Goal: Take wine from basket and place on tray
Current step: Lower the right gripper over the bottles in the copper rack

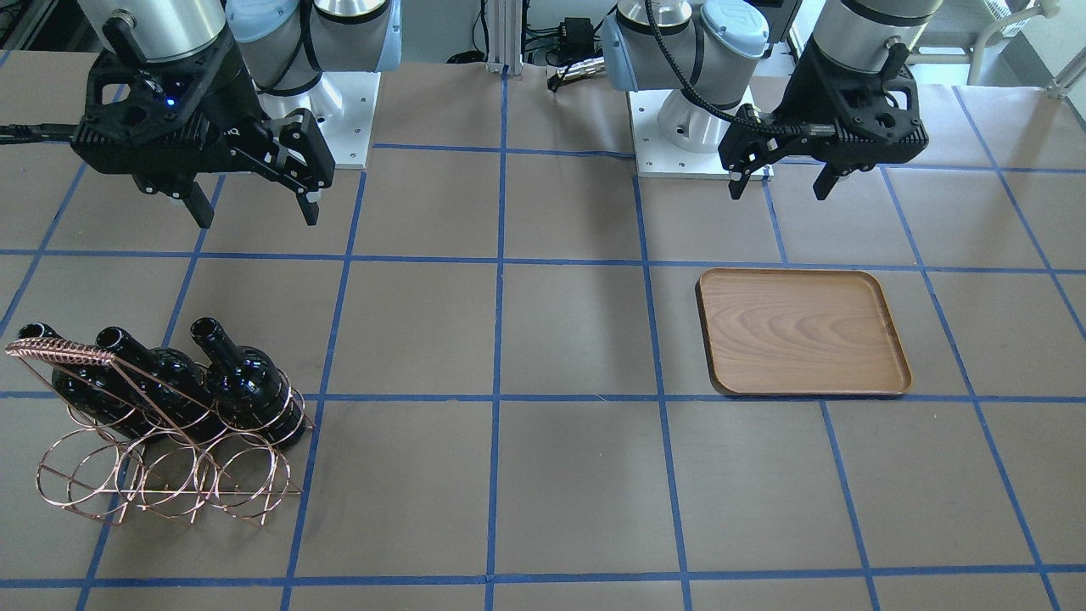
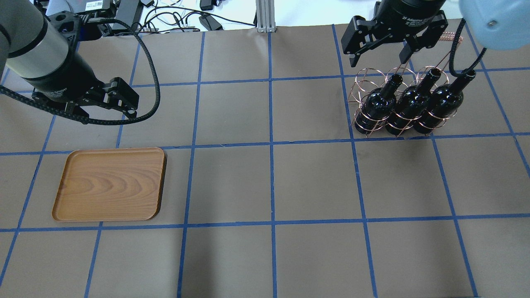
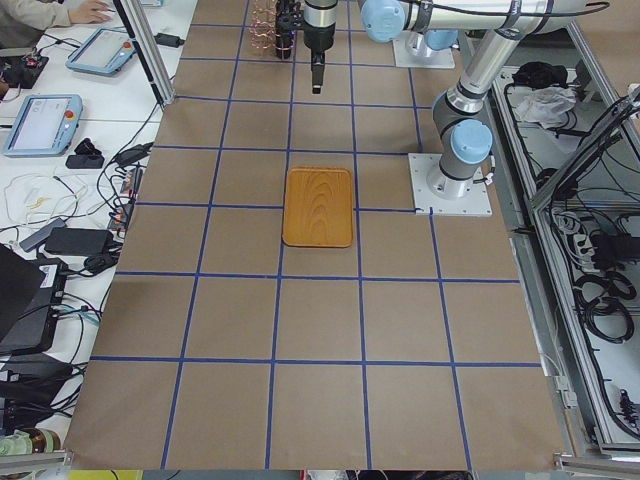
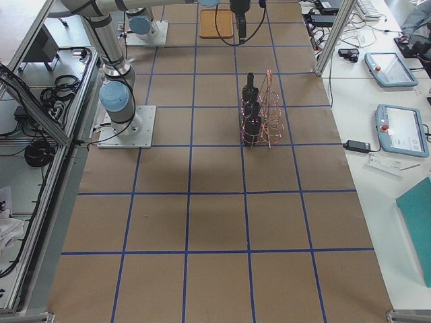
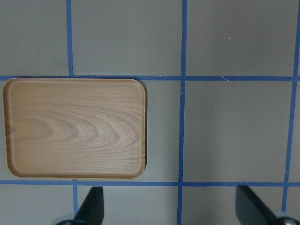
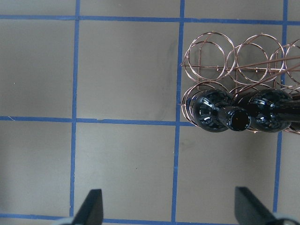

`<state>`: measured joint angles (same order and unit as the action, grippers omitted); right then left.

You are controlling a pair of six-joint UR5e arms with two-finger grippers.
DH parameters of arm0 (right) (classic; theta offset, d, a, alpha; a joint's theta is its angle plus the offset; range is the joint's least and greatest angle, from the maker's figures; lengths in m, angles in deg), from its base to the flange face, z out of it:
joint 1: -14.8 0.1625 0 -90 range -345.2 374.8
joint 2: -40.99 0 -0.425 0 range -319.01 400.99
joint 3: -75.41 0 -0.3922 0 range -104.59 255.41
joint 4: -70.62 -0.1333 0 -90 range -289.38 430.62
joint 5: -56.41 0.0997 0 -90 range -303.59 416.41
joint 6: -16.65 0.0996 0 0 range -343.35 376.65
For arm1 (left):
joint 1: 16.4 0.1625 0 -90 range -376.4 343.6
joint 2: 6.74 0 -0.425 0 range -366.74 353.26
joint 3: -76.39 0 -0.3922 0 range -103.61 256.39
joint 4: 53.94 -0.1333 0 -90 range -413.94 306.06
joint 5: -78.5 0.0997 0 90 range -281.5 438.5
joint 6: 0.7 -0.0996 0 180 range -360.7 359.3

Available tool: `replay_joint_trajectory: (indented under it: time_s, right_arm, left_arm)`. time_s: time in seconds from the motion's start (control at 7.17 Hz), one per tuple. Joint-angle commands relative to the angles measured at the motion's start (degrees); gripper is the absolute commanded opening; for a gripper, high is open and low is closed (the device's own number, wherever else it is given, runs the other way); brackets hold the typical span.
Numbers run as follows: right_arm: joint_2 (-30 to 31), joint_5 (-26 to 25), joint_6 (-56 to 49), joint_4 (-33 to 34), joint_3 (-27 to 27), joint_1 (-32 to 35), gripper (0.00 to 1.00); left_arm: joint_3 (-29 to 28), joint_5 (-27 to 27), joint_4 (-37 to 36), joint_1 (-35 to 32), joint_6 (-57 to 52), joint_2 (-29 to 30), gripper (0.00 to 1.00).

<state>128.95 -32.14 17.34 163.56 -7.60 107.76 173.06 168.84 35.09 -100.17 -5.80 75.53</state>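
Note:
Three glossy black wine bottles lean side by side in the copper wire basket, necks pointing up toward the robot. They also show in the overhead view and the right wrist view. My right gripper is open and empty. It hangs high above the table, apart from the basket. The brown wooden tray lies flat with nothing on it. My left gripper is open and empty, hanging above the table beside the tray.
Brown paper with a blue tape grid covers the table. The arm bases stand at the robot's edge. The basket's woven handle bar rises over the bottle necks. Operator desks with tablets flank the table.

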Motion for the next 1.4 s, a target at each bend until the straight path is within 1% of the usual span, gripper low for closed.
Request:
replay_joint_trajectory:
  time_s: [0.0,0.28,0.42,0.56,0.7,0.84,0.98,1.12,1.26]
  right_arm:
    - [-1.03,-0.57,0.10,6.50,-0.31,-0.49,1.00]
    - [-1.74,-0.06,0.10,6.11,-1.45,-0.50,1.00]
    - [-2.52,-0.92,-1.38,6.90,-1.97,-2.06,1.00]
    - [-4.53,-0.58,-1.92,6.90,-2.07,-4.34,1.00]
    - [-6.47,-3.54,-4.62,5.86,-2.24,-4.71,1.00]
    - [-6.66,-8.53,-5.69,5.85,-2.24,-4.54,1.00]
    - [-6.23,-9.88,-7.27,4.89,-2.33,-4.80,1.00]
    - [-6.05,-9.81,-7.55,1.49,-2.51,-4.72,1.00]
    - [-5.35,-9.89,-13.21,1.28,-2.51,-5.24,1.00]
  left_arm:
    - [0.02,0.18,0.26,0.01,0.00,-0.10,1.00]
    - [0.02,0.54,0.88,0.01,0.00,-0.19,1.00]
    - [0.19,0.54,1.05,0.01,0.00,-0.27,1.00]
    - [0.19,0.45,0.88,0.01,0.00,-0.27,1.00]
    - [0.10,0.62,0.88,0.10,-0.09,-0.36,1.00]
    - [0.19,0.63,0.79,0.10,0.00,-0.01,1.00]
    - [0.19,0.63,0.70,0.10,0.00,0.08,1.00]
    - [0.37,0.63,1.05,0.10,0.00,-0.27,1.00]
    - [0.37,0.71,2.01,0.36,0.00,-0.45,1.00]
